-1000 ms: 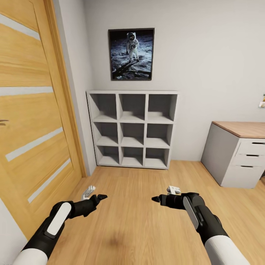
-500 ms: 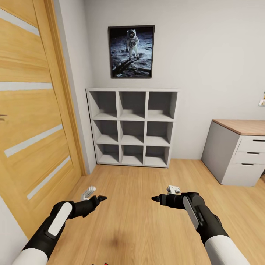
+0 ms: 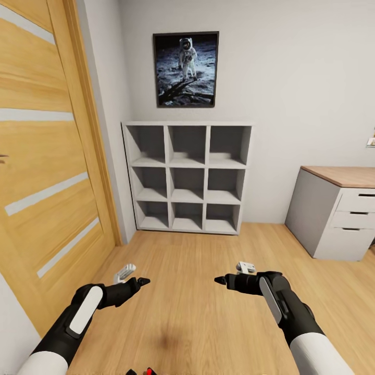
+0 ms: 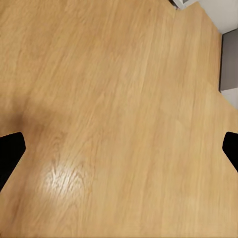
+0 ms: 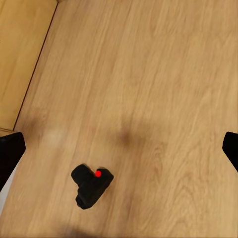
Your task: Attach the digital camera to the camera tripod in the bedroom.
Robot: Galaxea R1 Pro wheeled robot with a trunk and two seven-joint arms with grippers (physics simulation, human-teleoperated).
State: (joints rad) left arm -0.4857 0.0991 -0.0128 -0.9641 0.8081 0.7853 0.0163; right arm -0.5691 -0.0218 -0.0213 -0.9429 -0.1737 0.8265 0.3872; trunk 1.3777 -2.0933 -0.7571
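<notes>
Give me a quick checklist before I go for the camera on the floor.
1. Camera located: ok. It lies on the wood floor, seen from the right wrist; its red button peeks in at the bottom edge of the head view.
2. Right claw free: ok, fingers spread wide in the wrist view, nothing between them.
3. Left claw free: ok, fingers spread, bare floor beneath.
4. Camera upright: cannot tell; the red button faces up, but the body is too small to judge.
5. Tripod in sight: not ok; ahead stand a grey shelf and a desk.
</notes>
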